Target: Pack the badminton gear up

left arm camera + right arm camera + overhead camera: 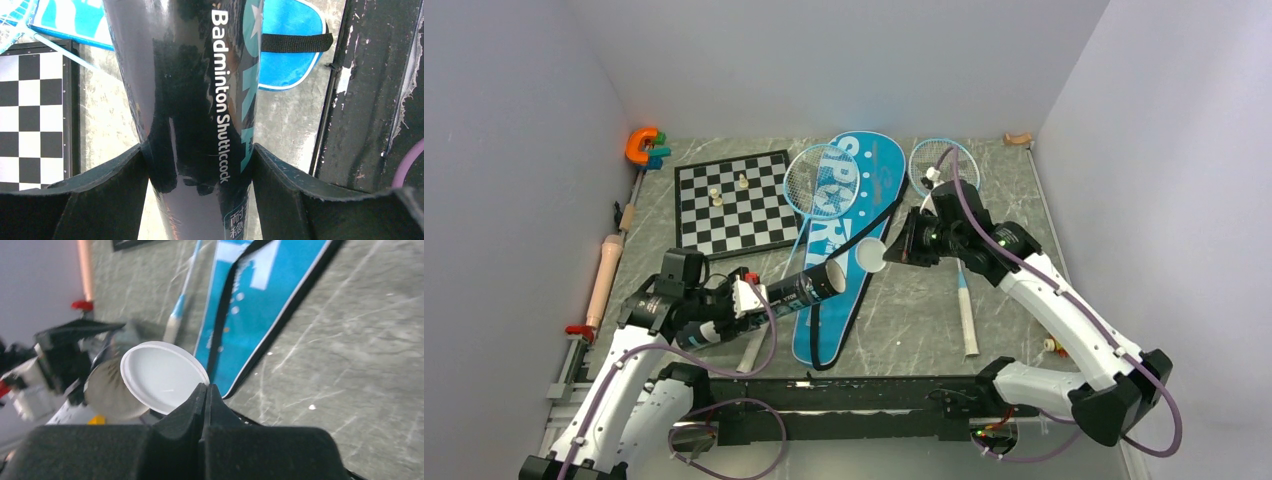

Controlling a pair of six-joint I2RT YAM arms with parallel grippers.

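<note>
One long black tube [796, 291] [190, 75], lettered "Badminton Shuttlecock", is held clear of the grey table [914, 320] by the left gripper [749, 298] [200, 160]. The gripper's two fingers [100, 195] press against the tube's sides, and the tube's pale round end points toward the right arm. Just beside that end, the right gripper [894, 250] [206, 390] has its fingers pressed together on the rim of a single white lid [871, 254] [162, 375].

Beneath them, one blue racket-shaped bag [834, 320] [290, 20] [255, 305] marked SPORT lies flat on the table. There are two light-blue rackets. The first racket [821, 180] rests its head across the bag's upper part and the edge of the chessboard [724, 215]. The second racket [944, 162] lies just right of the bag, its shaft partly hidden by the right arm.

No shuttlecock can be made out for certain. The one chessboard carries three pale pieces [715, 197]. One orange clamp [641, 145] sits at the far left corner.
</note>
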